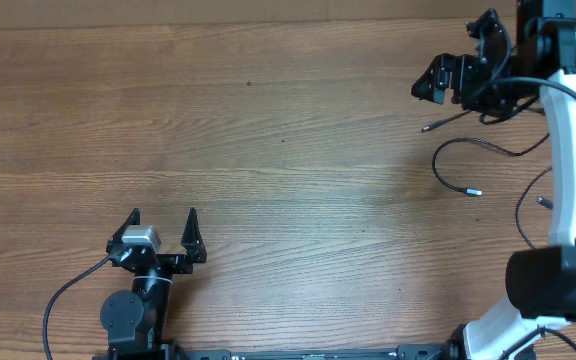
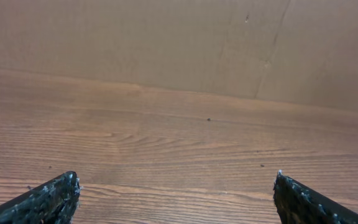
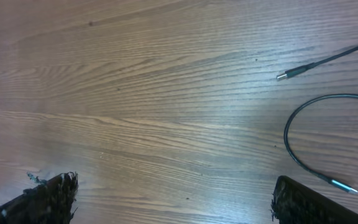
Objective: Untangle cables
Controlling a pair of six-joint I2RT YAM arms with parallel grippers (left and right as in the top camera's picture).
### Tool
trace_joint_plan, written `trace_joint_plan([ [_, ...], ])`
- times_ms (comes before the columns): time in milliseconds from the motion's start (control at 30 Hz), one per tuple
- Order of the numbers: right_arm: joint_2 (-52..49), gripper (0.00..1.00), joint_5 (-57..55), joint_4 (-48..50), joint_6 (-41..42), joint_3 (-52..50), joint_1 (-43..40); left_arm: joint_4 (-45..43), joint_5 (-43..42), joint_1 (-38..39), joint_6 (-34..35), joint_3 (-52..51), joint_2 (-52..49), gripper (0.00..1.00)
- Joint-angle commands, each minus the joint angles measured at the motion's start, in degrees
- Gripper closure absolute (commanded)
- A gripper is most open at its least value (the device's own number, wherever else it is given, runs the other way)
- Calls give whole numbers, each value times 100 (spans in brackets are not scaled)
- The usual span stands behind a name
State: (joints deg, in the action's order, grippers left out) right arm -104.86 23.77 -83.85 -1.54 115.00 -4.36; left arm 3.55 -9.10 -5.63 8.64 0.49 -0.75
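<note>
Thin black cables [image 1: 468,150] lie loose on the wooden table at the far right. One ends in a small plug [image 1: 426,129]; another curls in an open loop to a plug [image 1: 475,191]. My right gripper [image 1: 448,60] hovers open at the back right, just behind them and apart from them. In the right wrist view the straight cable [image 3: 319,64] and the looped cable [image 3: 289,134] lie to the right of the open gripper [image 3: 174,179], which has only bare wood between its fingers. My left gripper [image 1: 162,215] stands open and empty near the front left, also open in its wrist view [image 2: 176,176].
The white right arm [image 1: 573,150] and its thick black wiring reach over the table's right edge, covering part of the cables. A third thin cable [image 1: 524,215] runs beside that arm. The left arm's base [image 1: 133,315] sits at the front edge. A brown wall [image 2: 179,43] rises behind the table.
</note>
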Motion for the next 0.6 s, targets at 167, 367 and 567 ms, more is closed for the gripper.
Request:
trace_joint_plan([
  [167, 887, 0, -195, 13, -46, 87, 22, 22, 72, 17, 17, -22, 52, 0],
  [367, 1646, 0, -317, 1377, -44, -887, 175, 22, 72, 17, 17, -22, 52, 0],
  [567, 2813, 0, -313, 4116, 68, -3373, 730, 22, 72, 17, 17, -22, 52, 0],
])
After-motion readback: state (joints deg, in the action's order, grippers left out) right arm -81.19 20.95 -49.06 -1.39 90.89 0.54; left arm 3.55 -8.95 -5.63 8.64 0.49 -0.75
